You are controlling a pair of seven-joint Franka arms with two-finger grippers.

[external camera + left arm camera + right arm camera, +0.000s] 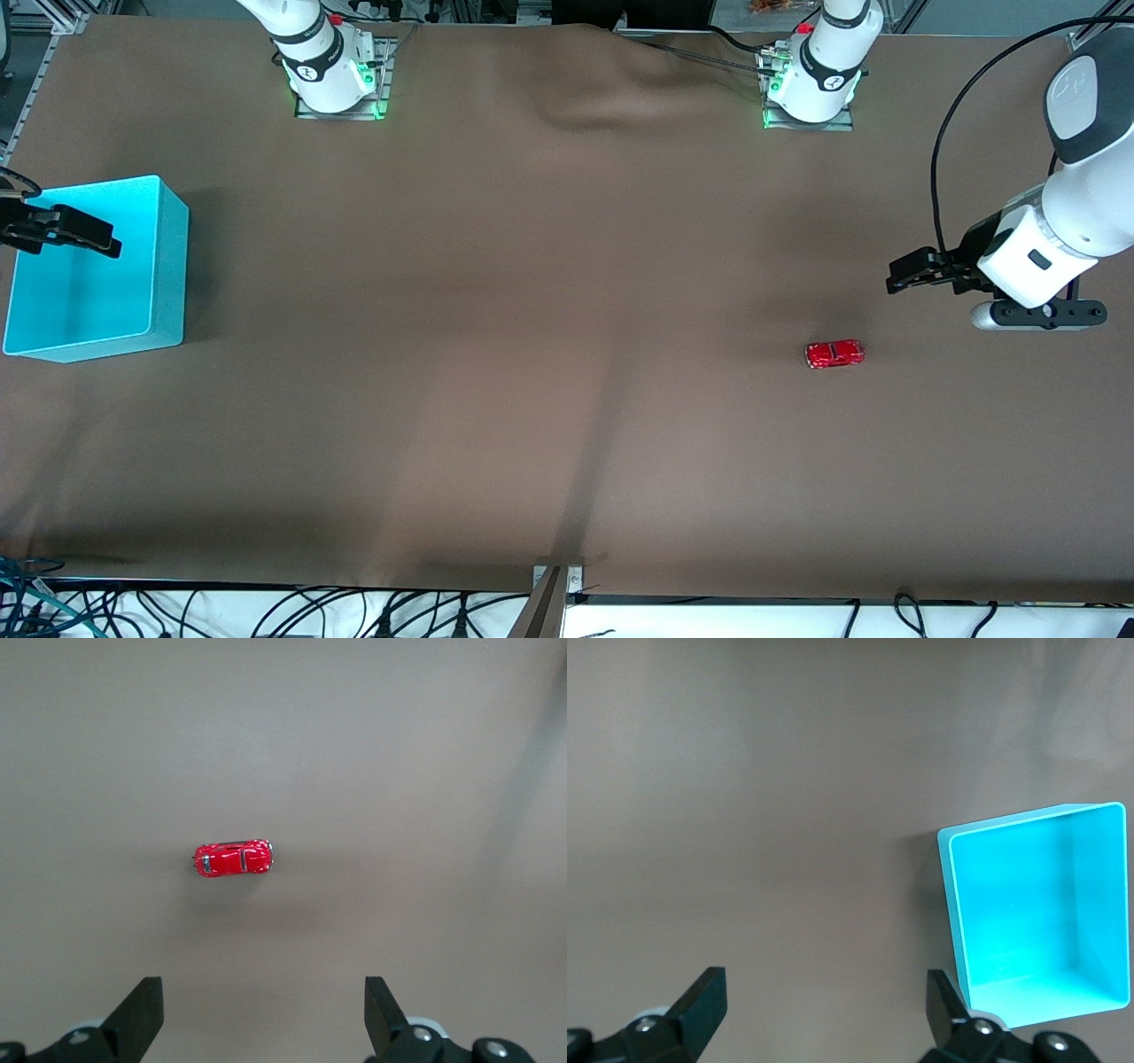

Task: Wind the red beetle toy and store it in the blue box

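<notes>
- Progress: standing at the very beginning, judging by the layout, with no step of the task showing as done.
- Red beetle toy point(834, 354): resting on its wheels on the bare brown tabletop, in the lower-middle band of the front view toward the left arm's end, lying lengthwise along the table; showing near the centre of the left wrist view point(233, 858), touched by nothing.
- Blue box point(175, 275): sitting at mid-height at the edge of the front view at the right arm's end, well apart from the toy; showing nothing inside in the right wrist view point(1028, 904), so storing not yet done.
- Left gripper point(897, 276): hovering over bare tabletop near the toy, off to the side of it rather than above it; fingers spread wide in the left wrist view point(264, 1010), pinching nothing.
- Right gripper point(106, 241): hanging over the blue box in the front view, fingers likewise spread apart and carrying nothing point(824, 1010); apparently waiting.
- Remaining, as a judgement: lining up over the toy, closing on its small glossy body, winding it (probably by dragging the wheels backward along the tabletop, though no winding mechanism is showing), then carrying it across nearly the whole tabletop and releasing it into the box.
- Possibly calling for a handover between the arms, given the wide gap between toy and box.
</notes>
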